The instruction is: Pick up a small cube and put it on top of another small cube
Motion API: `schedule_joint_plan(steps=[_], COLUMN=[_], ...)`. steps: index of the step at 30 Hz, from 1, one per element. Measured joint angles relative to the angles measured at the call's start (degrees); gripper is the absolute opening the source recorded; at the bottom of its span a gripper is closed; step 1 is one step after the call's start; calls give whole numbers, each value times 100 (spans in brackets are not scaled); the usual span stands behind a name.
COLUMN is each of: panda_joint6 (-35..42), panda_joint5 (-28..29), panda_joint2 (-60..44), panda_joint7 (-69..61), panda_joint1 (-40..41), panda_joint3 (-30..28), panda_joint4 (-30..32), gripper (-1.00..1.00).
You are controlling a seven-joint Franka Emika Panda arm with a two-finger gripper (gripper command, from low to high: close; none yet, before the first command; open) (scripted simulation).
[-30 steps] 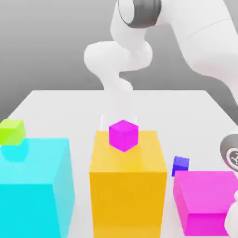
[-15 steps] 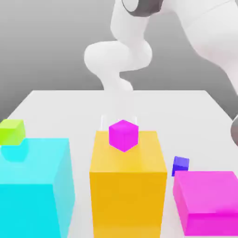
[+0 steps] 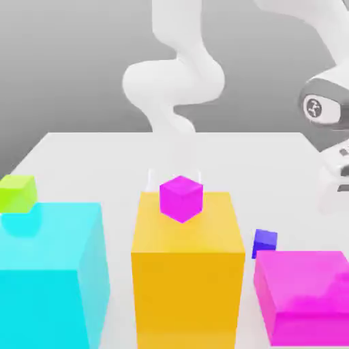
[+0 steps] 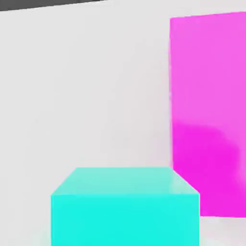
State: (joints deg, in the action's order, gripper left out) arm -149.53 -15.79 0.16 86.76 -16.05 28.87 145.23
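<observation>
A: Scanning the tabletop: far half bare and open; near edge crowded by the cyan block, orange block and magenta block.

B: End effector?

A: Closed around a small turquoise cube. Small magenta cube sits on the orange block; small green cube far left; small blue cube between orange and magenta blocks.

The arm is glossy white, built of rounded, tube-like links with smooth bulging elbows. A dark grey round joint cap bearing a small pale emblem sits on the link nearest the hand.
</observation>
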Motion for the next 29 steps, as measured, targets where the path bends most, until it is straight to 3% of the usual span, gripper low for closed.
schedule_joint_plan(steps=[6,12,27,28,29], panda_joint6=[-9,-174,-1789,-1912,-1913], panda_joint5=[-615,-653,1474,1653,1653], panda_joint2=[1086,1838,173,44,44], panda_joint7=[1580,3407,5061,5184,5184], panda_joint1=[-28,400,1725,1753,1765], panda_joint3=[125,512,1211,1194,1194], panda_joint4=[1195,2296,2389,2396,2396], gripper=[-100,-100,-100,100,100])
